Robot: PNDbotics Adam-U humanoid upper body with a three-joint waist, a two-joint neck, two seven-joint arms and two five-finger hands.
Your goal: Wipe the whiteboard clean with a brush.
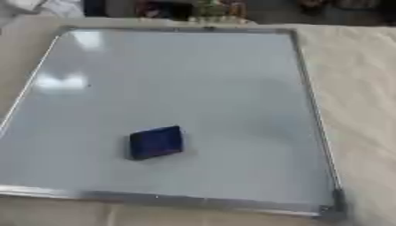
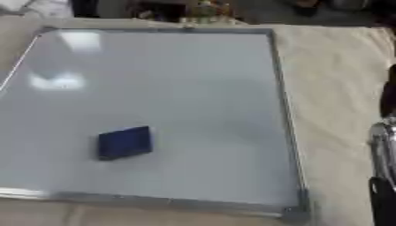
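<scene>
A large whiteboard [image 1: 193,88] with a grey metal frame lies flat on the cloth-covered table. Its surface shows only pale light reflections; I see no writing on it. A dark blue brush block [image 1: 156,142] lies on the board's near middle part, with nothing touching it. At the right edge of the right eye view a black and silver part of my right arm or hand [image 2: 382,145] stands beside the board, well apart from the brush. Its fingers cannot be made out. My left hand shows in neither view.
A beige cloth [image 1: 359,88] covers the table to the right of the board and along its near edge. Dark clutter [image 1: 193,9] lines the far edge of the table, beyond the board.
</scene>
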